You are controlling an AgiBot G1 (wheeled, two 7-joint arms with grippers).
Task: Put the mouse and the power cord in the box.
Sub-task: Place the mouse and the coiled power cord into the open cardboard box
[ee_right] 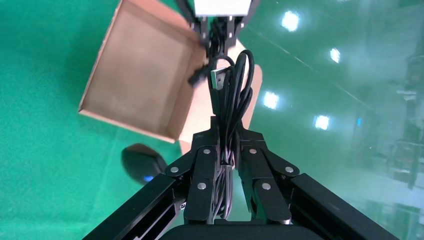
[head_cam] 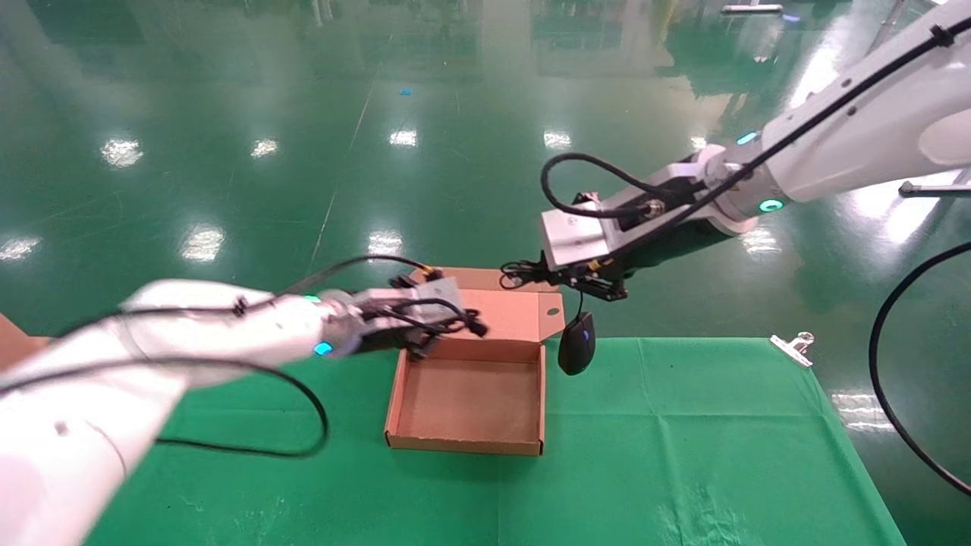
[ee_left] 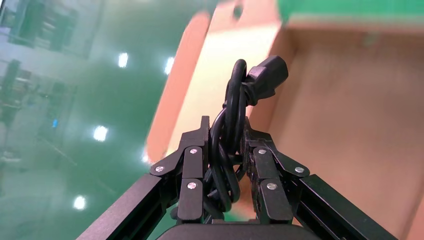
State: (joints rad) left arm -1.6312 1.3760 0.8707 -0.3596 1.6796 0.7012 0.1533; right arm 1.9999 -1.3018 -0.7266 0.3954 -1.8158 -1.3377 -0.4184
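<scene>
Cardboard box (head_cam: pixel 470 447) — mouse (head_cam: pixel 576 343) dangling just beside.

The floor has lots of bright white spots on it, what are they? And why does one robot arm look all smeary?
Head view: the spots are ceiling lights mirrored in the shiny green floor; the left arm and left claw are motion-blurred. Left wrist view: the power cord is sharp, the box behind it soft. Right wrist view: more floor glare.
</scene>
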